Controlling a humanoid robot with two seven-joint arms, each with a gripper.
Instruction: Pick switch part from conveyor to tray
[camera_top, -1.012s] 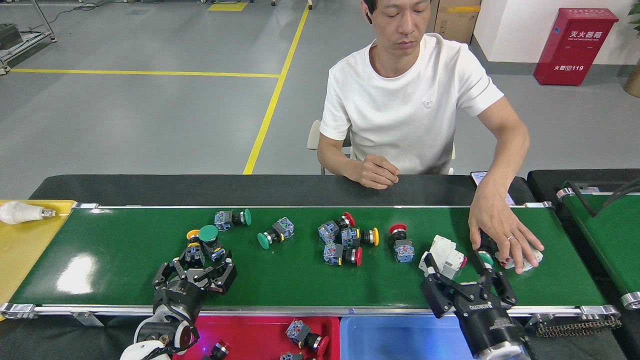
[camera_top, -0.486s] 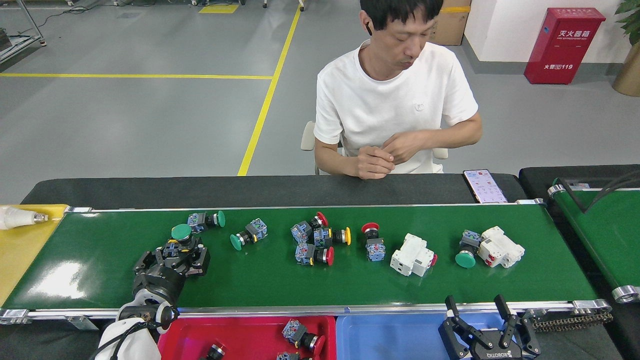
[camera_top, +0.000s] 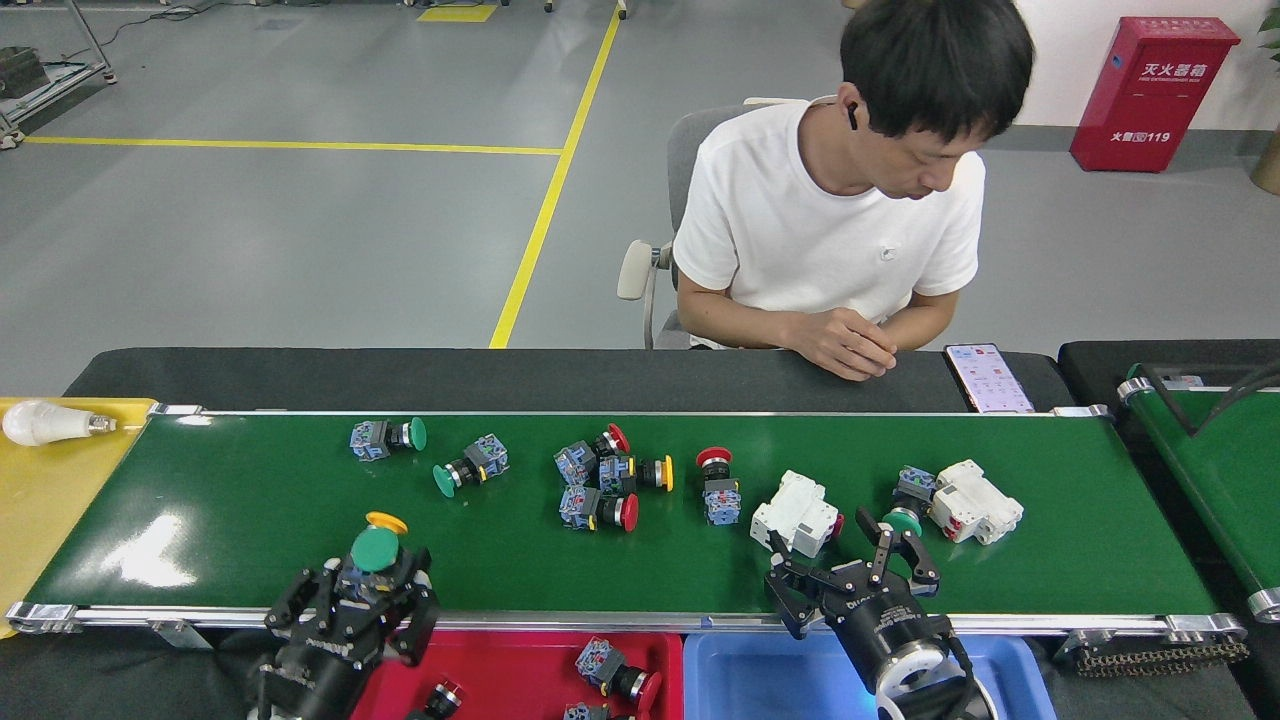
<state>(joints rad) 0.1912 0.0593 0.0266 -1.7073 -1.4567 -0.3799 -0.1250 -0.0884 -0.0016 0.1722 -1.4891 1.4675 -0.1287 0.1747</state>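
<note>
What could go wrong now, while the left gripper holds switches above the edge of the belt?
The left gripper seems to hold two parts at once, a green push-button switch and a yellow one; one may slip out before the red tray. The open right gripper reaches between a white breaker and another green switch, so it may knock either.

The red cabinet (camera_top: 1153, 92) by the far wall bore white Chinese characters and the number 119; nothing else was legible.
</note>
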